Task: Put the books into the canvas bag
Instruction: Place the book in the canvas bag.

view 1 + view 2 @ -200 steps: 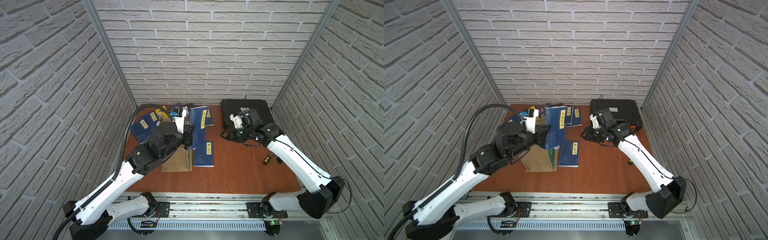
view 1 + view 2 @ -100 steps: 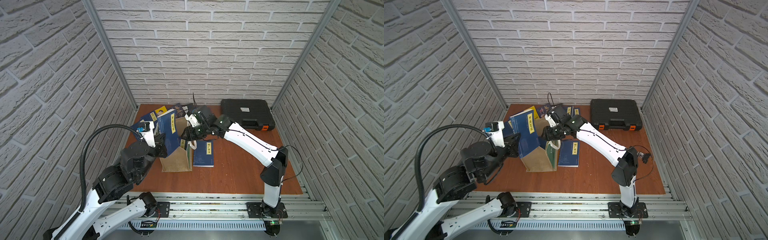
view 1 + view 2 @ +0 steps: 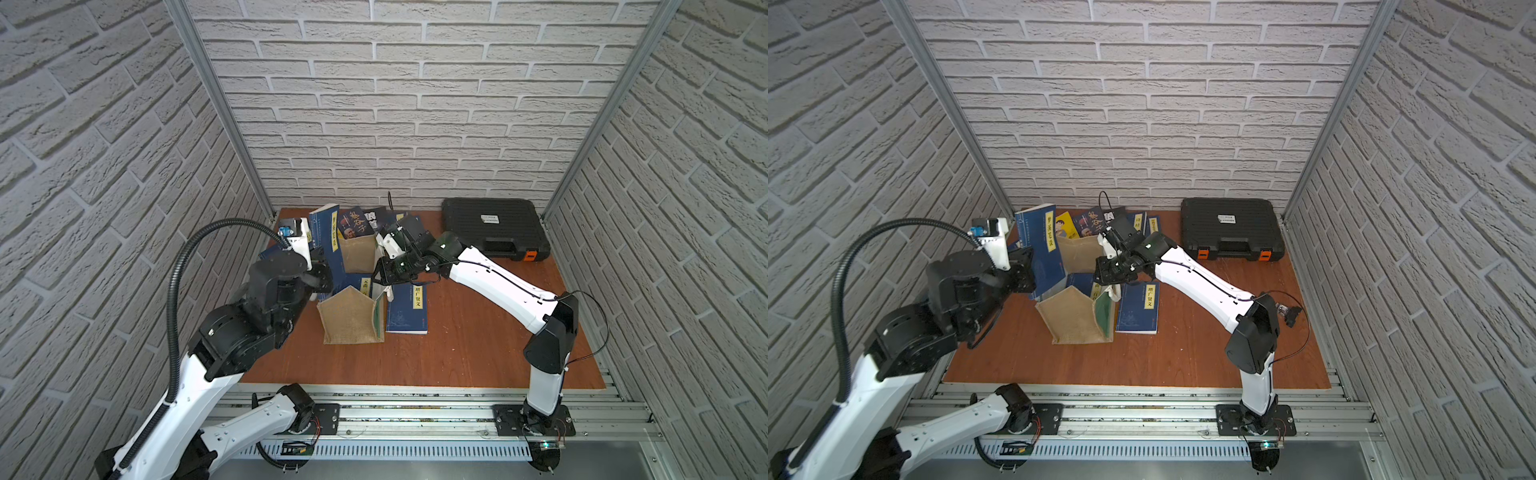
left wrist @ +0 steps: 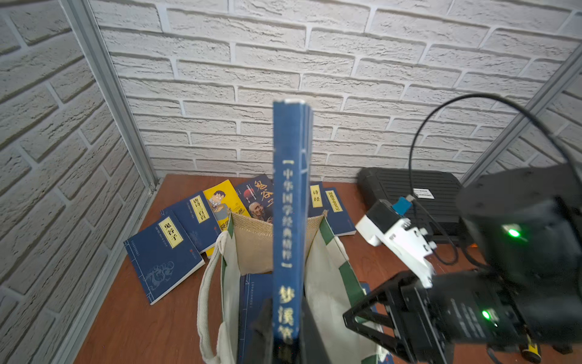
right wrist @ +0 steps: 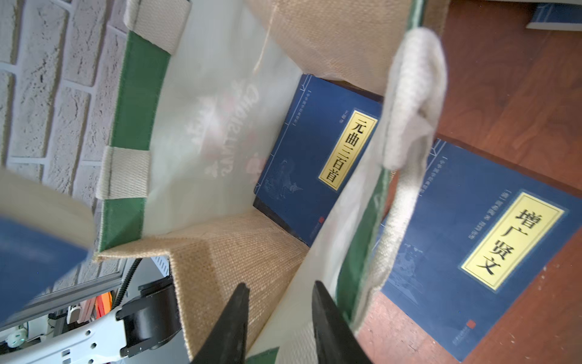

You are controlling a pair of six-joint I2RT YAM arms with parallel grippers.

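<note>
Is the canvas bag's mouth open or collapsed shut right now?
Open. The canvas bag stands with its walls spread; the right wrist view looks straight in at a navy book lying on its bottom.

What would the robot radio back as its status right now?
Left hand shut on upright navy paperback book at mouth of tan burlap tote bag. Right hand straddles bag's wall, grip unclear. Another navy book lies inside bag.
</note>
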